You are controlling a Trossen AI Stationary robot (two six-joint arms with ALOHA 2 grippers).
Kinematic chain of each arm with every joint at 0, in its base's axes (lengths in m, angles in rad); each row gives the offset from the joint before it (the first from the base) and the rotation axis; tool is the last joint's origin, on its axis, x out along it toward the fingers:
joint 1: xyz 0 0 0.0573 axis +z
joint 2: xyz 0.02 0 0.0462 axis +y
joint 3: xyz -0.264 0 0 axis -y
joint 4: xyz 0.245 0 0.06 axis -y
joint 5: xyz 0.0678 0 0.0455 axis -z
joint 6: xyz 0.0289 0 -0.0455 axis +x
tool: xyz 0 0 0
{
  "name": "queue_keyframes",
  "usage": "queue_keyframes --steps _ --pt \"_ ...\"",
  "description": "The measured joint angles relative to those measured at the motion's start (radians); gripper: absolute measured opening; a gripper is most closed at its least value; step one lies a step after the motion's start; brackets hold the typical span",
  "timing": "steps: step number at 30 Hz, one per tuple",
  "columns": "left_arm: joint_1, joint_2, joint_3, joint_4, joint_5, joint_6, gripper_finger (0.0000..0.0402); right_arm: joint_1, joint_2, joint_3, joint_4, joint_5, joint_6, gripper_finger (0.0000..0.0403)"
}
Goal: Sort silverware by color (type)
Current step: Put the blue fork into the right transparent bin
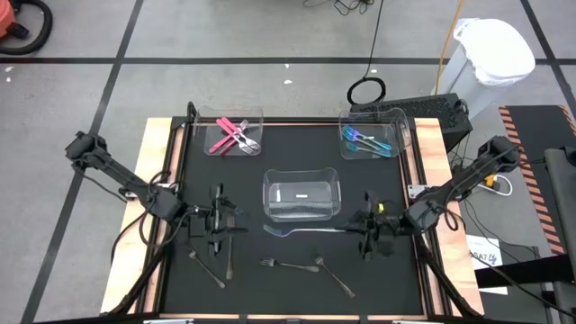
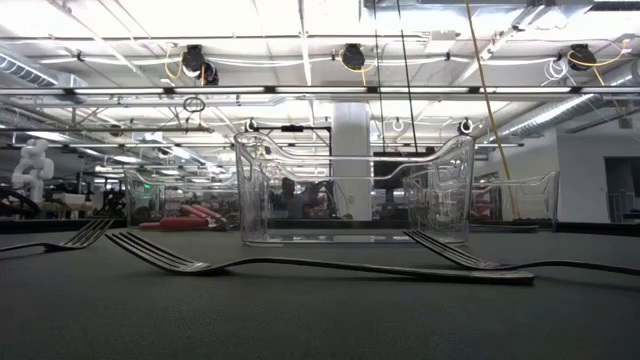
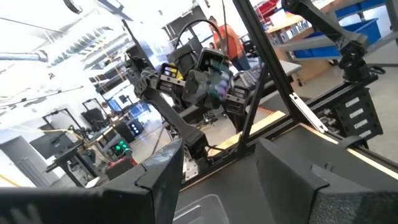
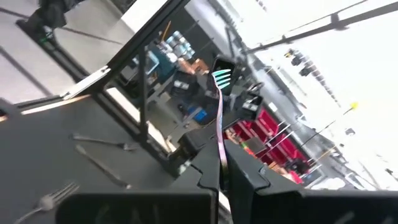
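My right gripper [image 1: 358, 228] is near the table's right side and is shut on a long blue-teal utensil [image 1: 315, 230]. The utensil reaches left along the near wall of the middle clear bin [image 1: 302, 173]. My left gripper [image 1: 236, 220] is open and empty, left of that bin and facing the right arm; its fingers stand wide apart in its wrist view [image 3: 217, 168]. Pink pieces [image 1: 232, 137] lie in the far left bin and blue-teal pieces [image 1: 364, 140] in the far right bin. Several grey forks [image 1: 283, 265] lie flat on the mat near the front edge. My right gripper pinches the utensil's handle [image 4: 222, 163] between its two fingers, near the handle's right end. The fingers come level from the table's right, and the utensil sticks out forward along them toward the left. I cannot tell whether it is a fork or a spoon, or whether it is clear of the mat.
Grey pieces lie near the left gripper [image 1: 209, 268] and at the front middle [image 1: 335, 277]; they also show in the low view [image 2: 300, 264]. The mat has a wooden border [image 1: 162, 180]. A keyboard [image 1: 414, 108] and a white bin [image 1: 490, 54] stand beyond the far right corner.
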State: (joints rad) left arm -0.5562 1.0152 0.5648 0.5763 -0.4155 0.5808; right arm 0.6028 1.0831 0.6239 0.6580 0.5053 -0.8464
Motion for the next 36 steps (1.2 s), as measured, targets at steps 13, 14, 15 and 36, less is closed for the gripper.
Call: queue_keyframes --steps 13,14,15,36 --pt "0.104 -0.005 0.000 -0.031 0.074 -0.026 0.0199 -0.007 -0.102 0.000 -0.120 0.149 -0.069 0.0004" --pt "0.113 -0.004 0.000 -0.031 0.074 -0.029 0.0199 -0.008 -0.110 0.000 -0.142 0.149 -0.066 0.0004" --pt "0.123 -0.004 0.000 -0.027 0.073 -0.039 0.0199 -0.008 -0.117 0.000 -0.167 0.149 -0.061 0.0004" --pt "0.172 0.180 0.045 -0.058 0.066 -0.017 0.0199 -0.008 -0.160 0.001 -0.527 0.148 -0.117 0.0004"
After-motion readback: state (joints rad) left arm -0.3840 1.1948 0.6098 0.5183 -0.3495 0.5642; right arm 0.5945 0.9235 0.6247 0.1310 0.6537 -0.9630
